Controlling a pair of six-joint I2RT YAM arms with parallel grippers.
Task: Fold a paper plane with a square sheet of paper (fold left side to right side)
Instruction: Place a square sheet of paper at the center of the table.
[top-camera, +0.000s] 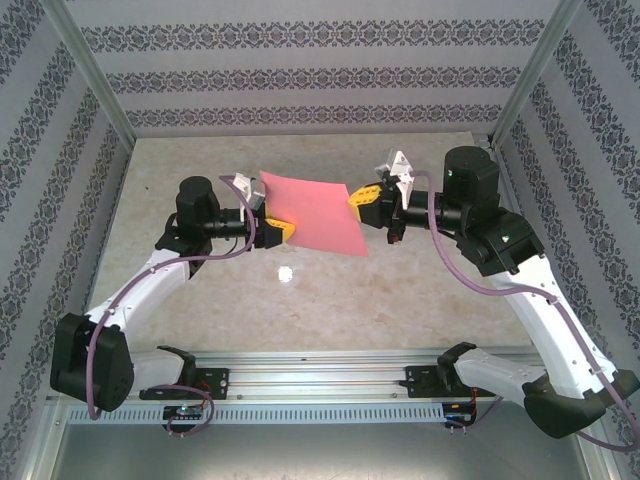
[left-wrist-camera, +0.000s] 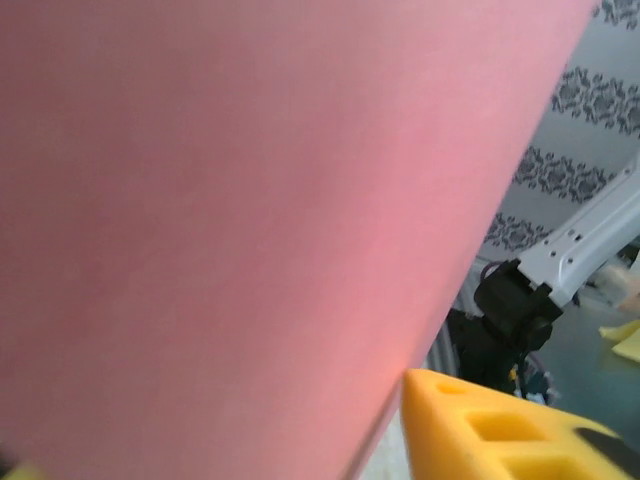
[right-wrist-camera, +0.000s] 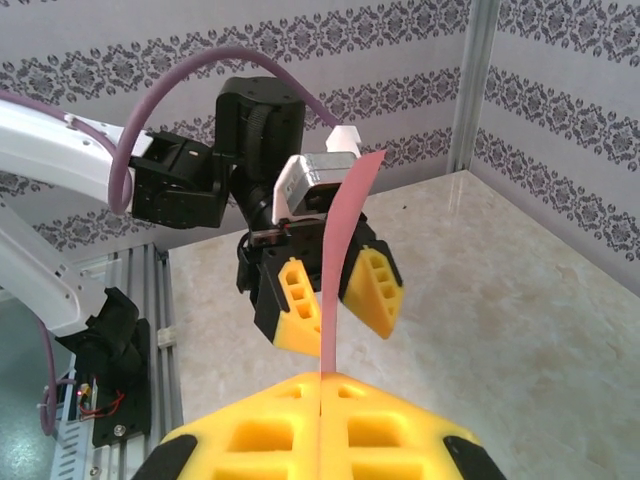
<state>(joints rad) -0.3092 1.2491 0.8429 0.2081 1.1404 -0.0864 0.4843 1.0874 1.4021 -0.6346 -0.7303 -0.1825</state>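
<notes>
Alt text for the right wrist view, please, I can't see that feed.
The pink sheet of paper, seen edge-on, rises from the shut right gripper to the left gripper, whose yellow fingers straddle it. A marble table and patterned walls lie behind.

Right gripper (right-wrist-camera: 320, 385) sits at the bottom end of the square sheet of paper (right-wrist-camera: 340, 250), its yellow fingers squeezed together on the edge. The sheet is edge-on here, a thin pink strip rising from that pinch. At its far edge is the left gripper (right-wrist-camera: 337, 318), one yellow finger on each side, slightly parted. A purple cable (right-wrist-camera: 200, 70) loops left of the sheet, with the marble table (right-wrist-camera: 500, 300) below it.
</notes>
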